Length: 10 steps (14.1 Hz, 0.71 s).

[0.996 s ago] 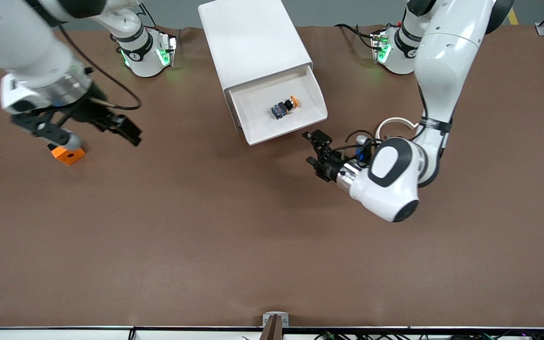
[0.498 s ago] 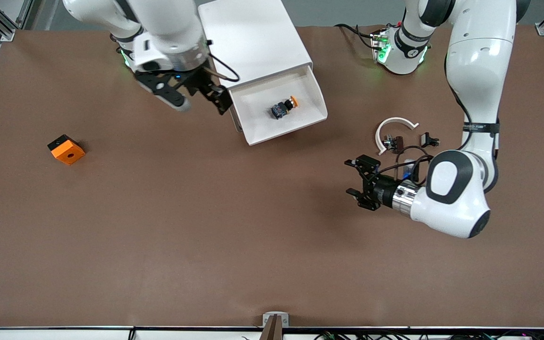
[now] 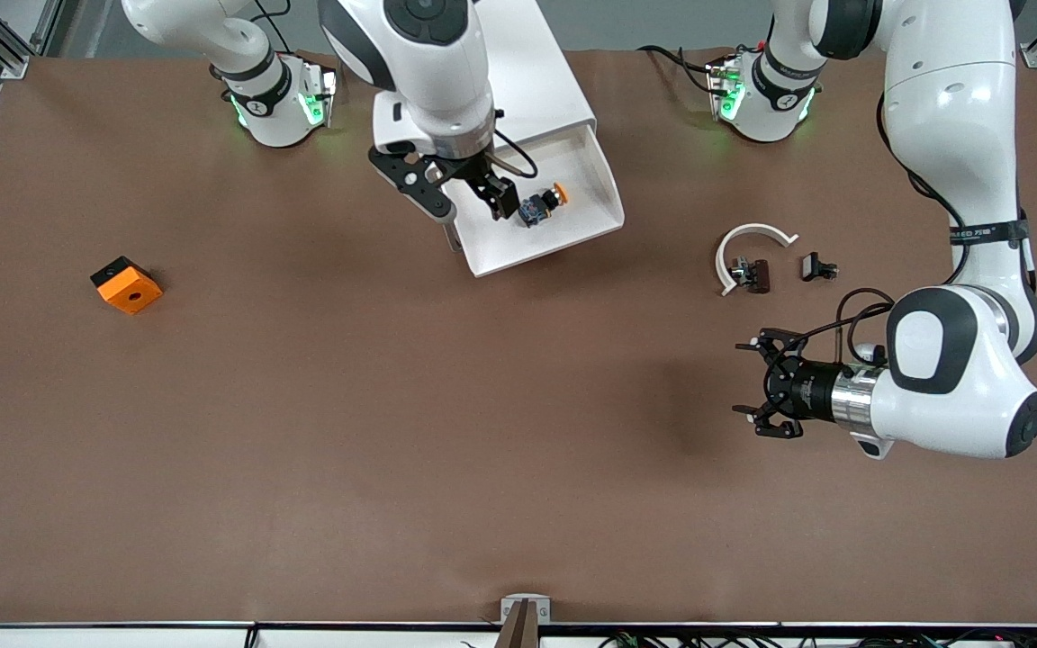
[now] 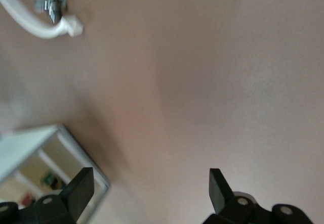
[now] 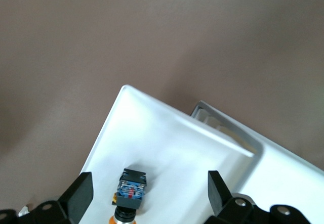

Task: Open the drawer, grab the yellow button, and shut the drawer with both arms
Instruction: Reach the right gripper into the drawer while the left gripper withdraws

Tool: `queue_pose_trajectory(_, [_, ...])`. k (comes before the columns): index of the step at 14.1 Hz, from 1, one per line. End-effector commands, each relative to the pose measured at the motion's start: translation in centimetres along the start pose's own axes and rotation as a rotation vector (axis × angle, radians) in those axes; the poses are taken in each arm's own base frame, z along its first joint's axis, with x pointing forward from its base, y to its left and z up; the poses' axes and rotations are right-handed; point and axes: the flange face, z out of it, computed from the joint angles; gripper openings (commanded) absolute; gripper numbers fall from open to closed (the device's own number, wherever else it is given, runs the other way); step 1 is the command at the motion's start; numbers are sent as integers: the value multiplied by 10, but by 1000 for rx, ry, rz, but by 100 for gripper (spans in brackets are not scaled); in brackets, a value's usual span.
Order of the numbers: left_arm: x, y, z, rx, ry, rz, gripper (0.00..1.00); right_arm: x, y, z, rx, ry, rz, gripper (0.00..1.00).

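Right gripper [image 3: 469,200] spread above drawer [image 3: 572,236], beside button [image 3: 540,205]

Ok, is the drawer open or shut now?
Open. The drawer stands pulled out of the cabinet, with the button lying in it.

A brown table [image 3: 392,450] fills the view, grey floor [image 3: 662,22] along its top edge

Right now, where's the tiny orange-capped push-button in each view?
Front view: the small push-button with orange cap and dark blue-black body lies in the pulled-out shallow white drawer, beside the right end effector.
Left wrist view: not in it.
Right wrist view: low in the picture, between the black fingertips.
Shared landmark: the drawer's white floor.
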Motion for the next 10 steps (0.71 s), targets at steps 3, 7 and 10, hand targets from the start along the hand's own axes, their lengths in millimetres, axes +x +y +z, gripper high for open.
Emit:
queue_pose_trajectory(3, [-10, -22, -43, 13, 229, 522, 100, -31, -31, 42, 2, -8, 4, 100])
queue_pose_trajectory(7, [-43, -43, -66, 69, 374, 808, 100, -52, -39, 64, 0, -8, 44, 100])
queue_pose_trajectory(10, [-48, -57, -78, 46, 385, 974, 100, -74, -37, 69, -7, -8, 28, 100])
